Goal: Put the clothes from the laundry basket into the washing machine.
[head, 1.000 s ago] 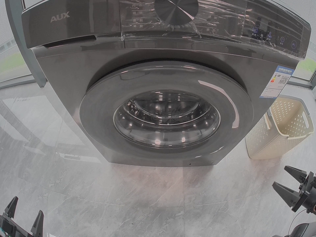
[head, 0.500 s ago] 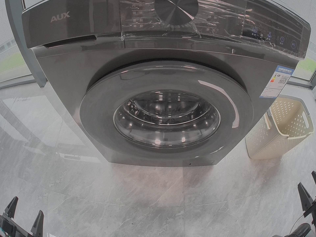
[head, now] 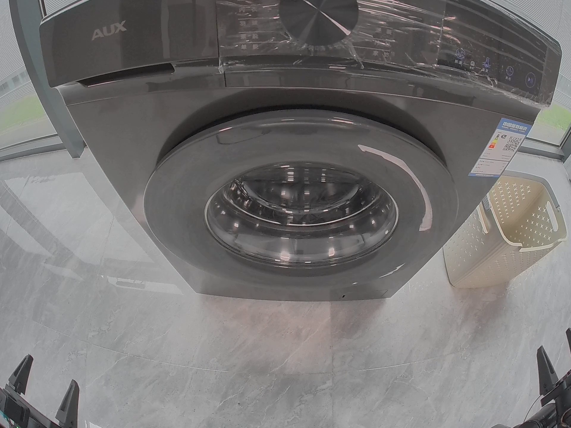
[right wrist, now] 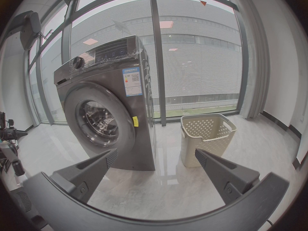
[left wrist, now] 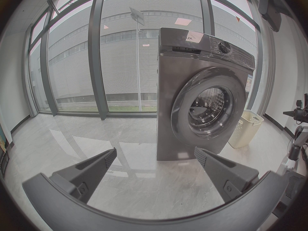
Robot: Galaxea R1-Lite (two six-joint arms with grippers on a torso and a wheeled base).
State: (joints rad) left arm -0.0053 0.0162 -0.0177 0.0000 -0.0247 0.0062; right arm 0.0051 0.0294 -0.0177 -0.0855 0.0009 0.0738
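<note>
A grey front-loading washing machine [head: 297, 150] stands straight ahead with its round glass door [head: 300, 212] shut; it also shows as the washing machine [left wrist: 202, 93] and the washing machine [right wrist: 106, 106]. To its right on the floor stands a cream perforated laundry basket [head: 505, 233], [right wrist: 207, 135], [left wrist: 245, 127]; no clothes show inside it. My left gripper [head: 44, 381], [left wrist: 155, 154] hangs low at the near left, open and holding nothing. Low at the near right is my right gripper [head: 556, 352], [right wrist: 155, 154], open too, well short of the basket.
Glossy grey marble floor [head: 267, 352] spreads between me and the machine. Tall windows [right wrist: 199, 58] with dark frames run behind the machine and basket. A white wall [right wrist: 285, 74] closes off the right side.
My right gripper has pulled back toward the near right corner of the head view, turning as it went. The left gripper, machine and basket have stayed put.
</note>
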